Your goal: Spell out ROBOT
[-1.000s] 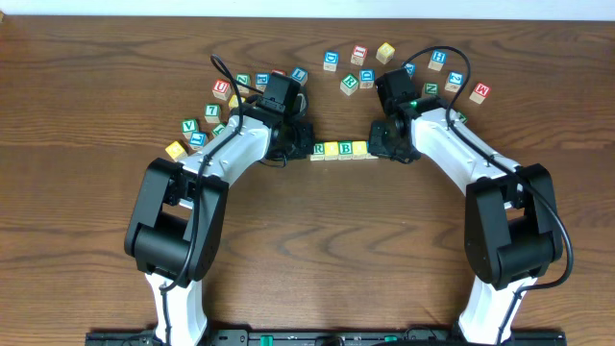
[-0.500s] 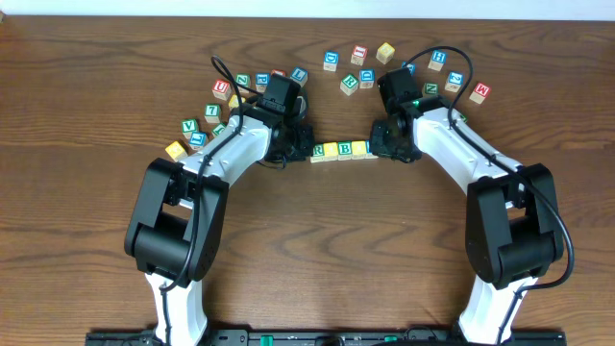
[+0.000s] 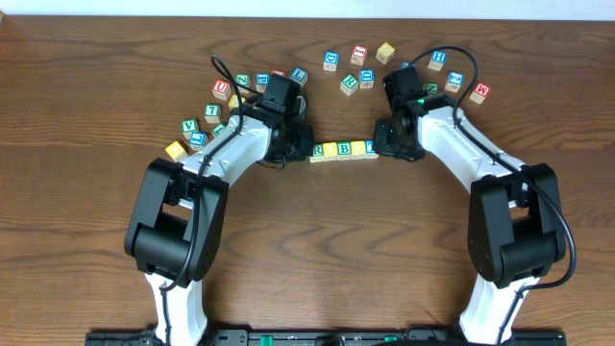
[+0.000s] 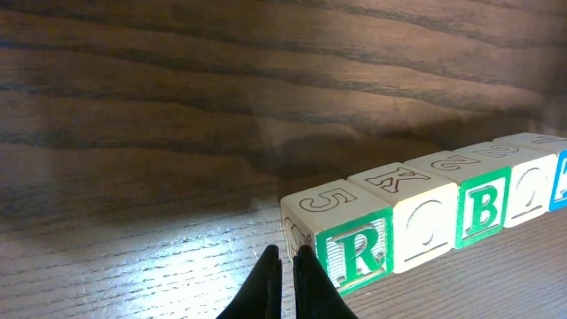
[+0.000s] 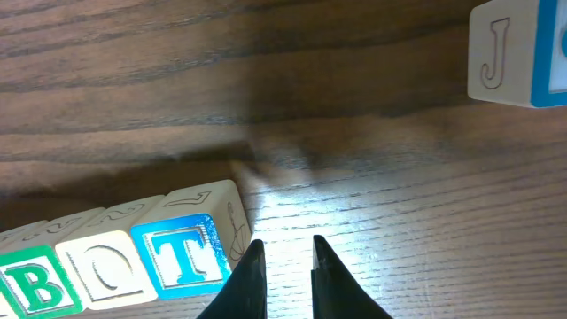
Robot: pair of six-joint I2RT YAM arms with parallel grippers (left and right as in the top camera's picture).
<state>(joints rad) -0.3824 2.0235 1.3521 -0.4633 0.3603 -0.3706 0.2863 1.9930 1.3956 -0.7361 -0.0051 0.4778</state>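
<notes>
Your left tool (image 4: pixel 285 259) sits at the R end of the row (image 3: pixel 341 149), its tips drawn almost together with nothing between them, just beside the R block (image 4: pixel 354 252). Your right tool (image 5: pixel 282 252) sits at the opposite end of the row, tips a little apart and empty, just beside the T block (image 5: pixel 182 252). That row lies on the surface (image 3: pixel 336 250) between the two tools and reads R, O, B, O, T, so by the look of it the spelling is done and what is left is tidying and backing away. From the right wrist view the T end seems turned slightly off the row's line. If you want it straighter, nudge along the row's length from both ends at once, gently, so the middle does not buckle sideways. Keep the tips low on the block faces, not at the top edge, or a block may tip. Lift straight up from the row's ends before swinging away, and mind the loose J block (image 5: pixel 500 53) beyond the T end of the row
</notes>
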